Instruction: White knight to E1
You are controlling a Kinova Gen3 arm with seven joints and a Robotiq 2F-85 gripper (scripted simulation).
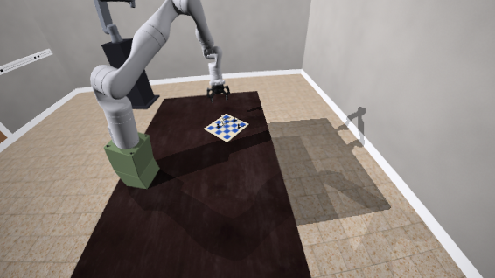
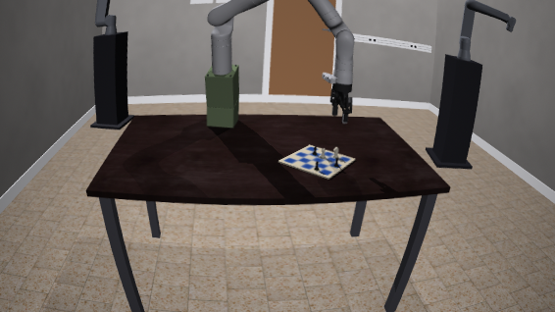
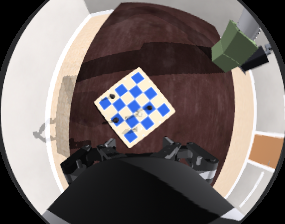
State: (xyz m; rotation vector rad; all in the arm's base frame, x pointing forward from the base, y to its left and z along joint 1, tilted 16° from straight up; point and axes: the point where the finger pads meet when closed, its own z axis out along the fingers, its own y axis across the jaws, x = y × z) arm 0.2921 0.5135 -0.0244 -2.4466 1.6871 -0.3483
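A small blue-and-cream chessboard (image 1: 220,134) (image 2: 294,161) (image 3: 161,104) lies on the dark table (image 1: 197,196) (image 2: 196,161) (image 3: 159,36), turned at an angle. Two pale pieces (image 2: 335,151) (image 2: 323,152) and a few black pieces (image 2: 317,165) stand upright on it. They are too small to tell which one is the white knight. My gripper (image 1: 218,97) (image 2: 342,115) (image 3: 139,143) is open and empty. It points down, well above the table near its far edge, beyond the board and not over it.
The arm's green pedestal (image 1: 131,165) (image 2: 222,94) (image 3: 229,46) stands on the table to the left of the board. Black pedestals with other grey robot arms stand on the floor beside the table. The table edge lies close behind the gripper.
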